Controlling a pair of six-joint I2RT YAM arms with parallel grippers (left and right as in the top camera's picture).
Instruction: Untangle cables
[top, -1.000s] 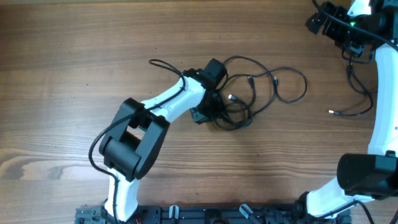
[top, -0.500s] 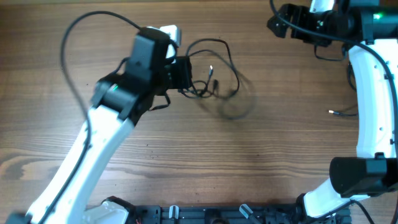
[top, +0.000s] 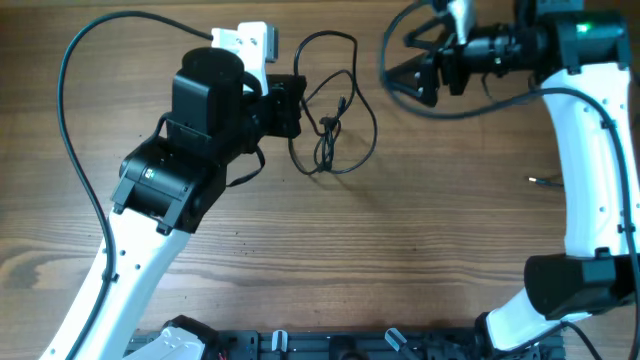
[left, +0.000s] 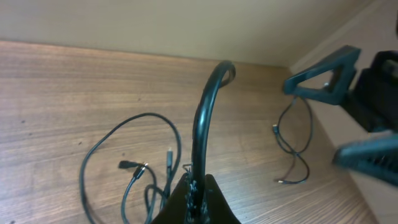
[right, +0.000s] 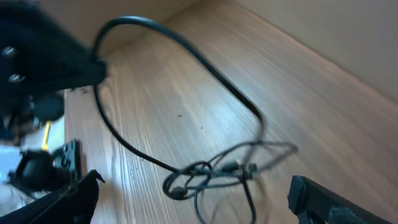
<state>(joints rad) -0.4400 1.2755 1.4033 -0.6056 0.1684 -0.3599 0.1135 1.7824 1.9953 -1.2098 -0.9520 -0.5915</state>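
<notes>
– Where are our cables (left: 198, 130)?
– Nearest us, our left gripper (left: 196, 190) clamps one of them, thin and black. Its loose loops and small plugs hang above the wooden table (top: 400, 250). Farthest, our right gripper (top: 415, 62) holds its fingers wide apart.

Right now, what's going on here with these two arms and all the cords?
The left gripper is shut on a tangle of cables, held up over the wooden table with loose loops hanging off it. The right gripper is open, facing the tangle from the right, gripping nothing that I can see. One more cable lies apart on the table. The cords are not yet separated.
</notes>
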